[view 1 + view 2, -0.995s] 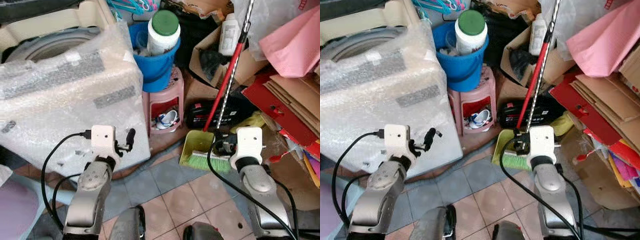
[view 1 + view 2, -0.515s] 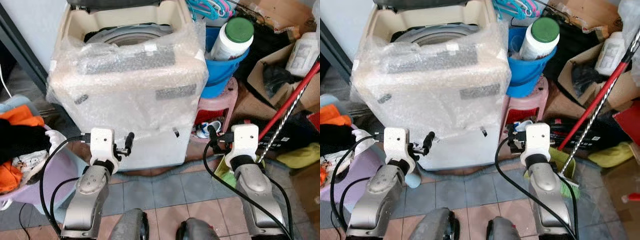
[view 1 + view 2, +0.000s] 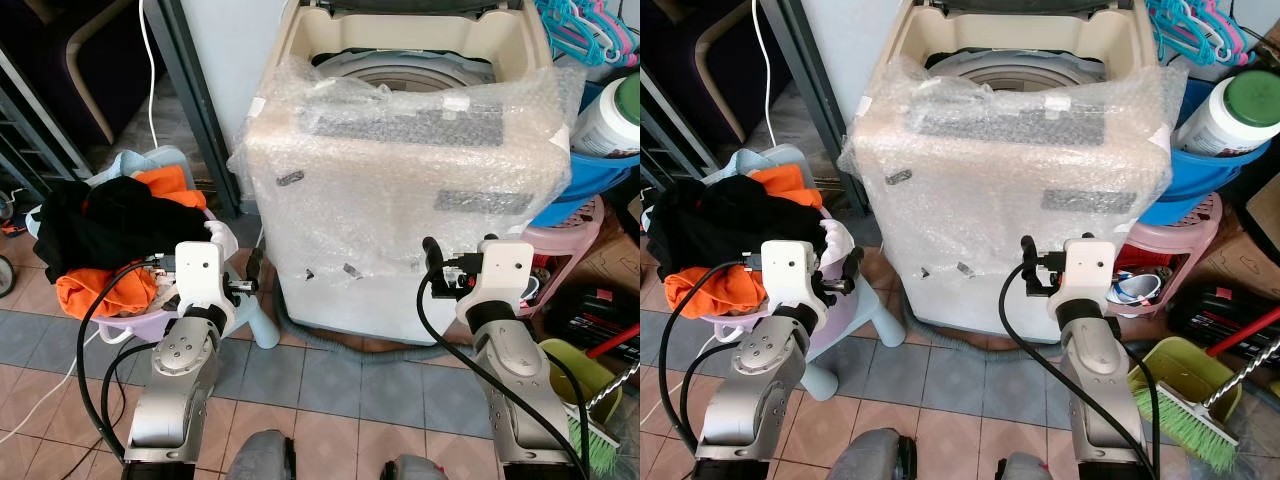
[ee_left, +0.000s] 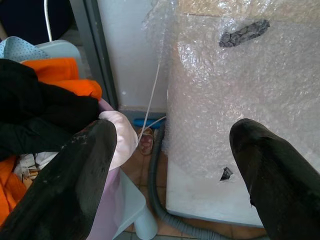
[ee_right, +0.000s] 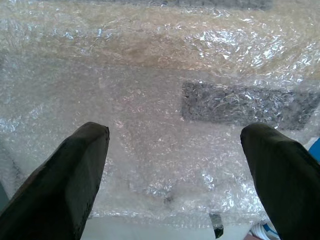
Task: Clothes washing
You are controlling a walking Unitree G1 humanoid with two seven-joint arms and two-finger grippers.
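Two matte black fingers (image 4: pixel 70 185) of the left gripper (image 4: pixel 170 175) stand wide apart with nothing between them, blunt and rounded at the tips, pointing at the gap between the laundry and the washer. The right gripper (image 5: pixel 175 175) likewise has its fingers (image 5: pixel 70 180) spread apart and bare, aimed at the crinkled front of the washing machine (image 3: pixel 400 190). That machine is a boxy cream top-loader, its lid up and the round grey rim of the drum showing, the upper part of the front swathed in glossy bubble wrap (image 5: pixel 160 100) with dark rectangular labels blurred beneath. A ribbed grey drain hose (image 4: pixel 162 200) curls along the tiled floor (image 3: pixel 300 390) at its base. To the robot's left, a soft heap of clothes (image 3: pixel 110 230), black, orange and pale, is piled in a lilac plastic basket (image 3: pixel 215 330) near the left gripper. On the robot's right a blue bucket (image 3: pixel 1195 170) holding a white bottle with a green cap (image 3: pixel 1230 110) sits on a pink stool (image 3: pixel 1160 250), with a green brush and dustpan (image 3: pixel 1180 395) lower down.
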